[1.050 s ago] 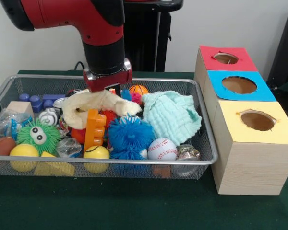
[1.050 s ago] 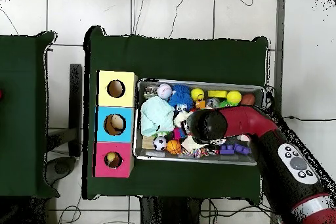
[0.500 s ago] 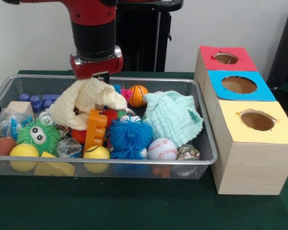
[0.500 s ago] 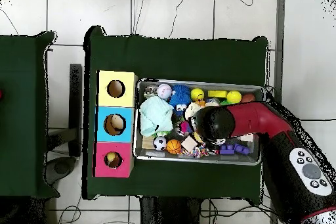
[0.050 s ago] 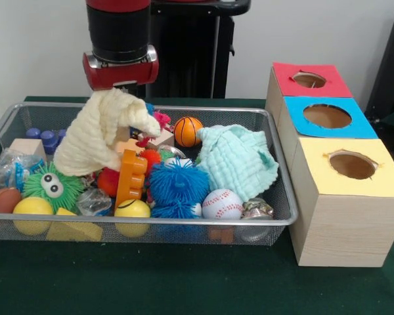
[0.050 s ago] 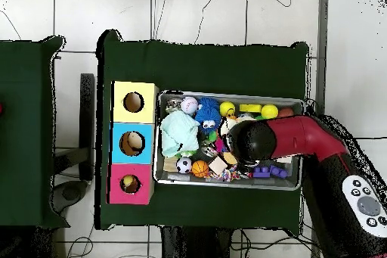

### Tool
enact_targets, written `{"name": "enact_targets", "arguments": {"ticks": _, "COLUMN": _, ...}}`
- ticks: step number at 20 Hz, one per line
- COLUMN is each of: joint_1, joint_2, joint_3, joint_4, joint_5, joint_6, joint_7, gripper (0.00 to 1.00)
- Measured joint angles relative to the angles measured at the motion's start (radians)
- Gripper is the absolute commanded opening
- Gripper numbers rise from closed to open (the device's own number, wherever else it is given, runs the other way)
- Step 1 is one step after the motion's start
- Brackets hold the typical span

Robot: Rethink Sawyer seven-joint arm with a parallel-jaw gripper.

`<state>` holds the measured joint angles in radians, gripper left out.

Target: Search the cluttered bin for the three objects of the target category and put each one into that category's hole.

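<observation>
My gripper (image 5: 123, 90) is shut on the top of a cream cloth (image 5: 95, 134), which hangs from it over the left half of the wire bin (image 5: 279, 154). The cloth's lower edge still touches the toys below. A mint green cloth (image 5: 240, 161) lies crumpled at the bin's right end. Beside the bin stand three wooden boxes with holes: red top (image 5: 308, 80), blue top (image 5: 327, 116), yellow top (image 5: 351, 164). In the overhead view the arm's wrist (image 6: 253, 140) covers the gripper and most of the cream cloth; the mint cloth (image 6: 180, 132) shows beside it.
The bin is crowded with toys: a blue spiky ball (image 5: 177, 187), a baseball (image 5: 221, 204), a small basketball (image 5: 188, 131), a green googly-eyed ball (image 5: 51, 187), an orange plastic piece (image 5: 130, 176), yellow balls (image 5: 132, 211) and blue blocks (image 5: 49, 139).
The gripper has risen and shifted left in the front view, pulling the cream cloth up off the pile. The basketball and the toys beneath the cloth now show more.
</observation>
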<state>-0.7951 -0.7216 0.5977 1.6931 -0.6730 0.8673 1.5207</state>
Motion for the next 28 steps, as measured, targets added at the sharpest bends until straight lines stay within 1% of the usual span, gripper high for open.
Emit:
{"name": "enact_targets", "arguments": {"ticks": 5, "joint_1": 0.009, "joint_2": -0.031, "joint_3": -0.002, "joint_4": 0.000, "joint_5": -0.001, "joint_6": 0.021, "joint_7": 0.000, "gripper": 0.00}}
{"name": "enact_targets", "arguments": {"ticks": 11, "joint_1": 0.015, "joint_2": -0.045, "joint_3": -0.002, "joint_4": -0.006, "joint_5": -0.003, "joint_6": 0.044, "joint_7": 0.000, "gripper": 0.00}}
{"name": "enact_targets", "arguments": {"ticks": 17, "joint_1": 0.014, "joint_2": -0.045, "joint_3": -0.002, "joint_4": -0.025, "joint_5": -0.029, "joint_6": 0.047, "joint_7": 0.000, "gripper": 0.00}}
{"name": "enact_targets", "arguments": {"ticks": 22, "joint_1": 0.001, "joint_2": -0.039, "joint_3": -0.002, "joint_4": -0.055, "joint_5": -0.048, "joint_6": 0.047, "joint_7": 0.000, "gripper": 0.00}}
{"name": "enact_targets", "arguments": {"ticks": 28, "joint_1": -0.039, "joint_2": -0.010, "joint_3": -0.002, "joint_4": -0.074, "joint_5": -0.073, "joint_6": 0.047, "joint_7": 0.000, "gripper": 0.00}}
